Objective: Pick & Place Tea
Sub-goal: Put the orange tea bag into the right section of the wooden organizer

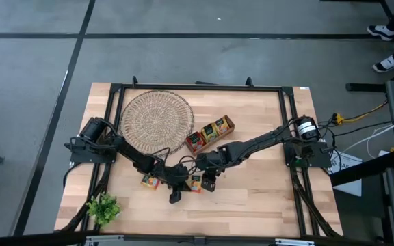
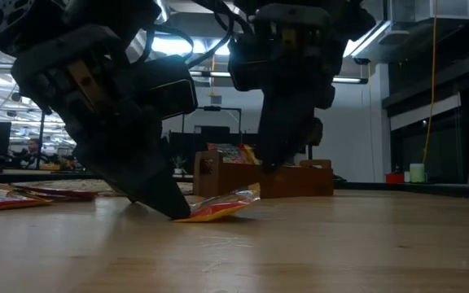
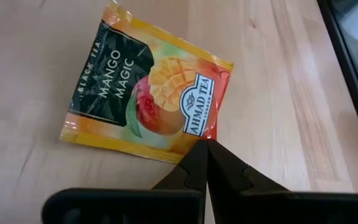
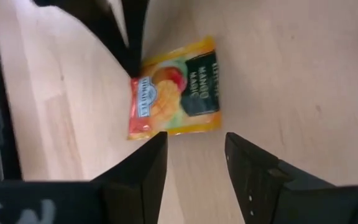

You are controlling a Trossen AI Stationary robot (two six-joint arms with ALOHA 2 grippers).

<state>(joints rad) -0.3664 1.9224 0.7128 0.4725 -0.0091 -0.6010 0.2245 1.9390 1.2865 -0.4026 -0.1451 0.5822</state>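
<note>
- The right end effector (image 4: 194, 171) stands with its two dark fingers spread apart and nothing between them, poised just above the pale wooden counter (image 1: 252, 184).
- Directly ahead of its open fingers lies the flat square orange-and-yellow mango tea sachet (image 4: 174, 95) with a dark printed panel, flat on the counter, one edge roughly square to the gap.
- The left end effector (image 3: 205, 163) has its fingers pressed together, the tip touching the sachet's red corner, apparently pinning it rather than holding it.
- Both end effectors meet at this sachet (image 1: 195, 182); the right looks better placed to take it.
- From the sachet, the narrow wooden compartment tray (image 1: 211, 132) lies well apart, toward the far side, beside the round woven wicker dish (image 1: 156, 119).
</note>
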